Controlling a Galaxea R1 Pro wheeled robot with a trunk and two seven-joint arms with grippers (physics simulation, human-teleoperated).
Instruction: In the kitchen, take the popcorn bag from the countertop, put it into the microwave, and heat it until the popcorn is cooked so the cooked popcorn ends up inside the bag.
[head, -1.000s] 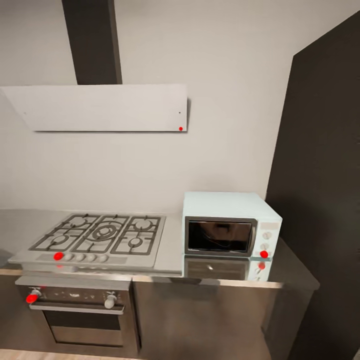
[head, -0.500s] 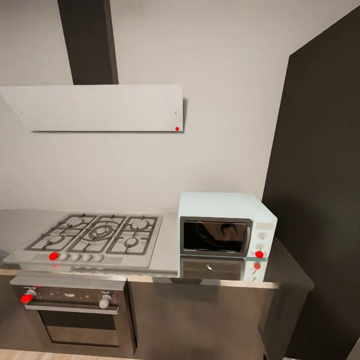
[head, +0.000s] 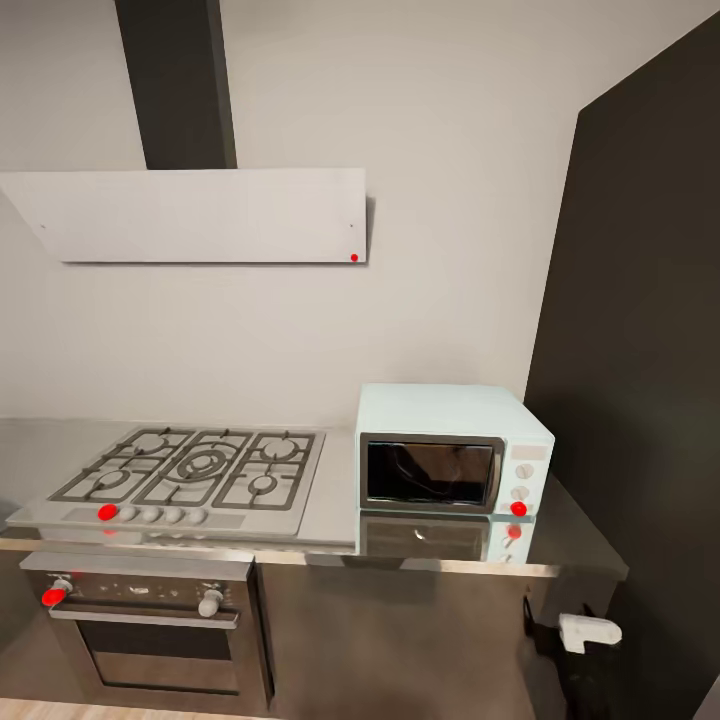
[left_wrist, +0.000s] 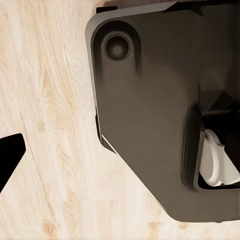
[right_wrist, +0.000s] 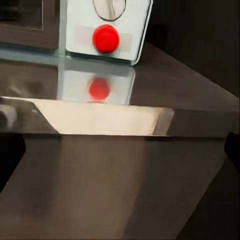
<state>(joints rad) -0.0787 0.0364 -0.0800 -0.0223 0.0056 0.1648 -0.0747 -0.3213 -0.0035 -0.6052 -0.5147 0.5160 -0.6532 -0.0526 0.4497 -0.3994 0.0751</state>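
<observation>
The pale mint-blue microwave (head: 450, 450) stands shut on the grey countertop (head: 580, 540), just right of the gas hob. In the right wrist view its lower corner with the red light (right_wrist: 106, 38) is close ahead, above the countertop's front edge (right_wrist: 100, 120). My right gripper (right_wrist: 120, 155) is open and holds nothing, its dark fingertips (right_wrist: 10, 160) at the picture's sides. A white part of my right arm (head: 588, 630) rises below the counter's right end. My left gripper (left_wrist: 120, 160) hangs open over the wood floor (left_wrist: 50, 100). The popcorn bag and popcorn are out of view.
A gas hob (head: 190, 475) sits left of the microwave, with a black-and-steel oven (head: 150, 620) under it and a white hood (head: 200, 215) above. A tall dark cabinet (head: 640, 350) closes off the right side. My dark base (left_wrist: 150, 110) lies below the left gripper.
The head view shifted slightly at first, then held still. A white part of my right arm has come up into view at the lower right.
</observation>
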